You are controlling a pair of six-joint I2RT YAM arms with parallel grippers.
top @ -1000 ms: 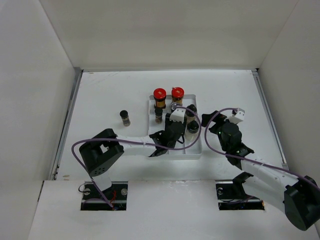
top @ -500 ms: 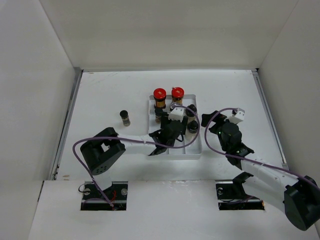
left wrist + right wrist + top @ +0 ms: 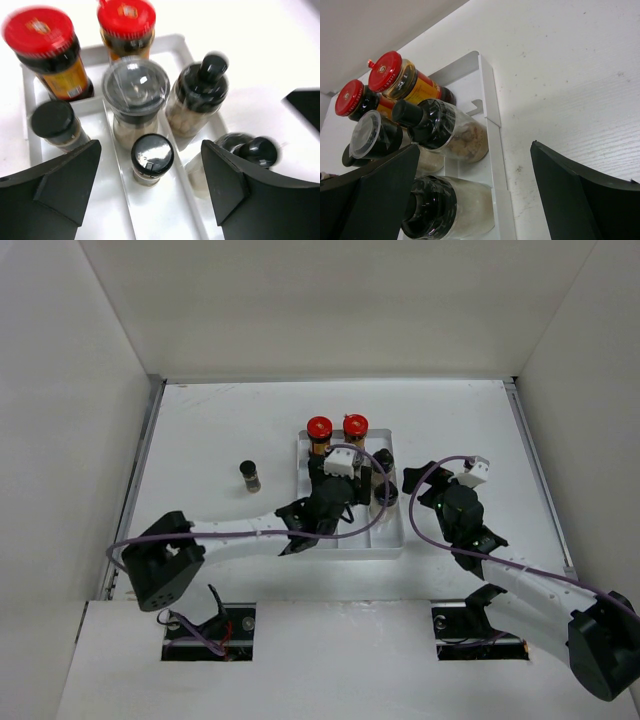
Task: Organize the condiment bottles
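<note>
Amber red-lidded jars (image 3: 47, 55), black-capped beige-filled bottles (image 3: 192, 107), upright in tray (image 3: 160, 215)

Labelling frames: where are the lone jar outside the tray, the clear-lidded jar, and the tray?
lone jar (image 3: 250, 476), top view, body.
clear-lidded jar (image 3: 136, 87), left wrist view, lid centre.
tray (image 3: 160, 215), left wrist view, bare floor.

One amber jar (image 3: 60, 75) and its neighbour (image 3: 127, 37) carry bright red lids with a small yellowish mark, over dark contents and orange-yellow labels; the clear-lidded jar (image 3: 136, 95) shows a black collar above beige filling; the knob-topped bottle (image 3: 197, 100) is black on top and beige below. The small jar (image 3: 152, 157) has a glossy black cap; the divided tray (image 3: 167, 217) is white; the lone jar (image 3: 250, 476) is black-capped and dark brown on the white table (image 3: 220, 420); the cable (image 3: 411, 492) is purple.
</note>
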